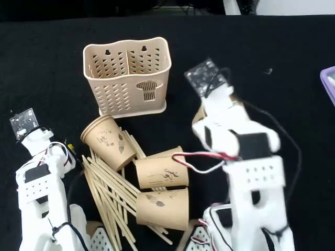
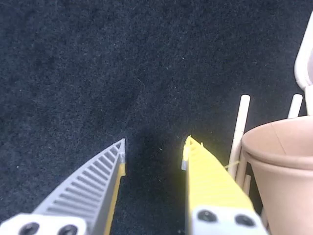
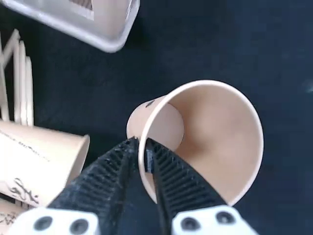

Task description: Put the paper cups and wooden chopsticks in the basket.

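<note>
- Three printed cups [image 1: 161, 170] lie on their sides across a fan of pale wooden chopsticks [image 1: 107, 193]. They are in front of the upright beige slotted basket [image 1: 125, 94].
- The right pincer [image 3: 139, 144] is clamped on the rim of a tan paper cup [image 3: 215, 132], one finger inside and one outside. The cup is tilted, near the basket's foot.
- The left pincer [image 2: 155, 147] is partly open and holds nothing, over the black worktop [image 2: 73, 58] just beside the wooden chopsticks.
</note>
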